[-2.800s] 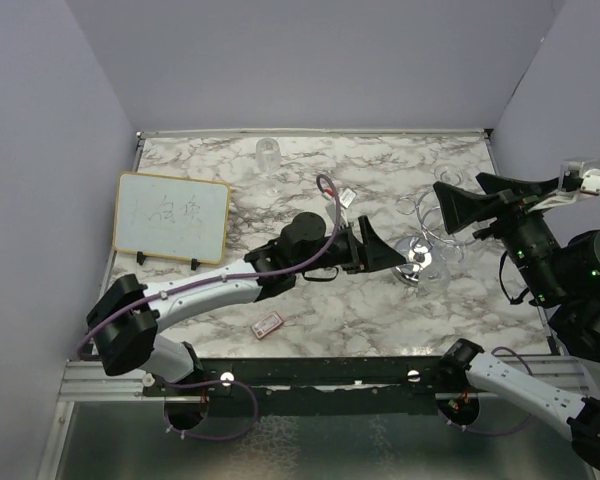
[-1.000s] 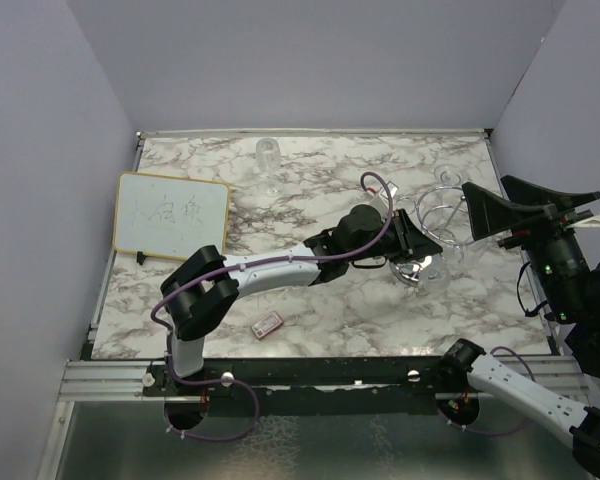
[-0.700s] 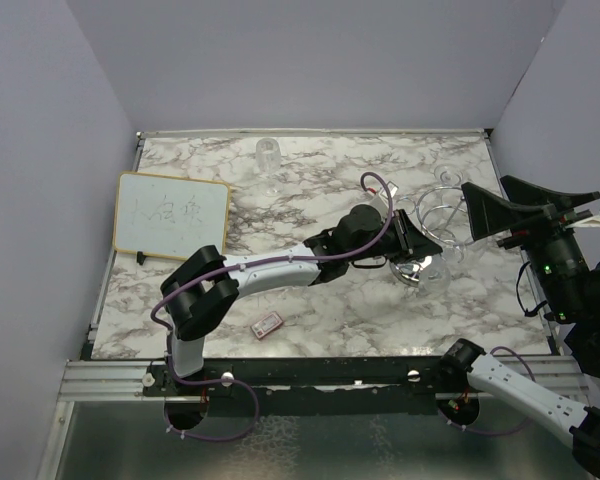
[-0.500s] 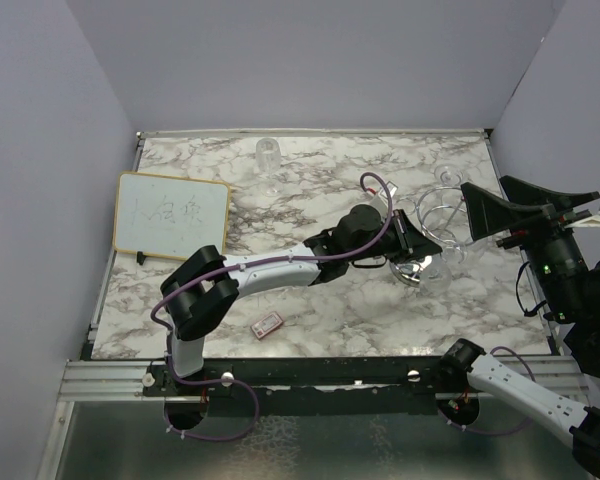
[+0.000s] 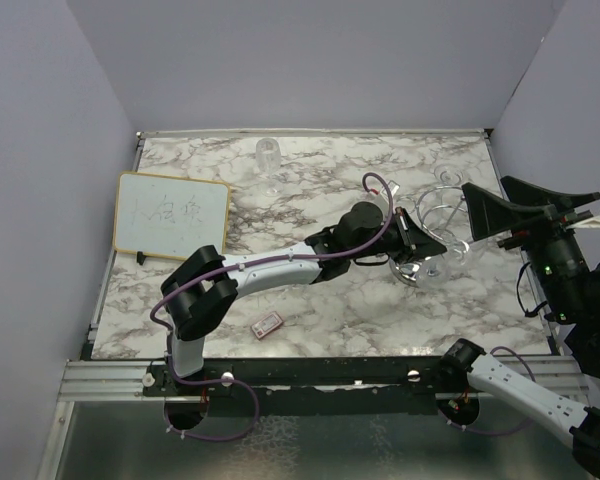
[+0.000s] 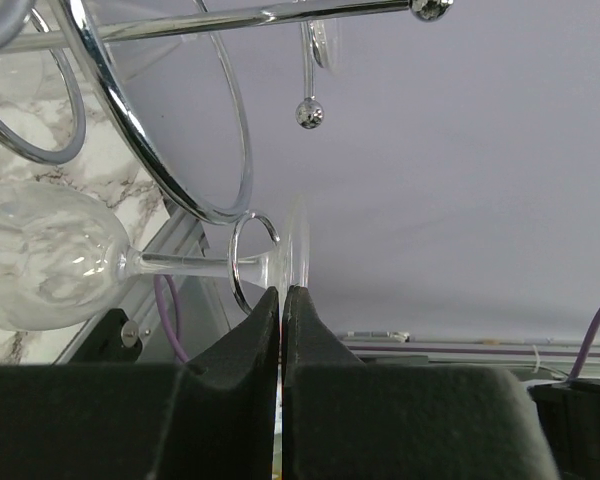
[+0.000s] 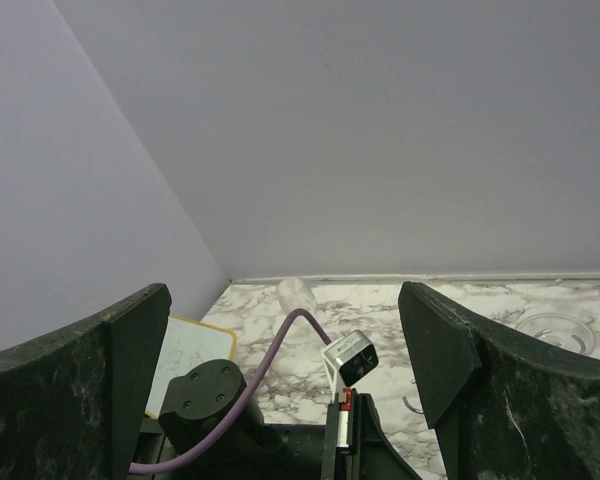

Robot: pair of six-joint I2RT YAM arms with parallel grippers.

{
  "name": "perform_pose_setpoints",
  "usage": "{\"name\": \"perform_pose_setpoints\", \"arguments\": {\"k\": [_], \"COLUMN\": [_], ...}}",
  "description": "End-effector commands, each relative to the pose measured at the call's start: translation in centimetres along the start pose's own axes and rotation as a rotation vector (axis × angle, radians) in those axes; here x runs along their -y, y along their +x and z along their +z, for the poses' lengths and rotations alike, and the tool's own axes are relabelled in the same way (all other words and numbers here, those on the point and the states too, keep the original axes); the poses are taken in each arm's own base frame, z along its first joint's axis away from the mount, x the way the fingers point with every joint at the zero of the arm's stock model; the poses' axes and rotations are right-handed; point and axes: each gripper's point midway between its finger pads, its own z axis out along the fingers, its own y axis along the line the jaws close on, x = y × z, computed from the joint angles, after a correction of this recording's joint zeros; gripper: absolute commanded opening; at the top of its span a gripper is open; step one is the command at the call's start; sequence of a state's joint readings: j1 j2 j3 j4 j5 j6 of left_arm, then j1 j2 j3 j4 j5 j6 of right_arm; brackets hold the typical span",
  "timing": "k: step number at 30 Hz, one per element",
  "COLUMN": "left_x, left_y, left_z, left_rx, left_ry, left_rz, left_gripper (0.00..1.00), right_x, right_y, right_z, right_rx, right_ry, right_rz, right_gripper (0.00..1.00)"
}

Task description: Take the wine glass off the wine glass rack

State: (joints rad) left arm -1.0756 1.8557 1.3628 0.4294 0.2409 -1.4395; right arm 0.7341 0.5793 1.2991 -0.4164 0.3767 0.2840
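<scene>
Two pincers: the left pincer [image 6: 282,292] and the right pincer [image 7: 280,300]. One chrome wine glass rack [image 5: 427,212], at the left pincer's tips. At least four wine glasses can be counted: one hanging wine glass [image 6: 50,255] right at the left pincer, one upright wine glass [image 5: 268,160] well away from both pincers, and the others hanging on the rack. One framed whiteboard [image 5: 172,215] and one small pink card [image 5: 267,323], both well apart from the pincers. One marble counter [image 5: 360,300].

wine glass [image 6: 42,258] cropped, whiteboard [image 5: 172,216] txt unreadable
</scene>
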Motion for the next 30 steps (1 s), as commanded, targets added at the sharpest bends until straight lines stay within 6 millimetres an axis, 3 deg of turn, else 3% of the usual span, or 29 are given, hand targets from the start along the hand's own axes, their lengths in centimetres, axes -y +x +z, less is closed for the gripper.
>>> {"name": "perform_pose_setpoints", "arguments": {"k": [1, 15, 18, 20, 30], "left_x": [2.6, 3.9, 4.4, 3.5, 4.6], "left_y": [0.6, 1.4, 1.2, 1.5, 2.4], "left_z": [-0.2, -1.1, -1.4, -1.7, -3.7], "left_rx": [-0.035, -0.046, -0.036, -0.040, -0.061], "left_ry": [0.062, 0.084, 0.090, 0.069, 0.089], "left_rz": [-0.055, -0.041, -0.037, -0.043, 0.011], "left_gripper": [0.00, 0.00, 0.00, 0.00, 0.00], "right_x": [0.2, 0.4, 0.4, 0.4, 0.6], "right_y": [-0.8, -0.6, -0.5, -0.5, 0.4], "right_z": [-0.5, -0.6, -0.6, -0.6, -0.5], "right_rx": [0.030, 0.027, 0.023, 0.022, -0.002], "right_ry": [0.006, 0.015, 0.015, 0.015, 0.020], "right_rz": [0.026, 0.026, 0.026, 0.025, 0.009], "right_gripper": [0.98, 0.98, 0.98, 0.98, 0.98]}}
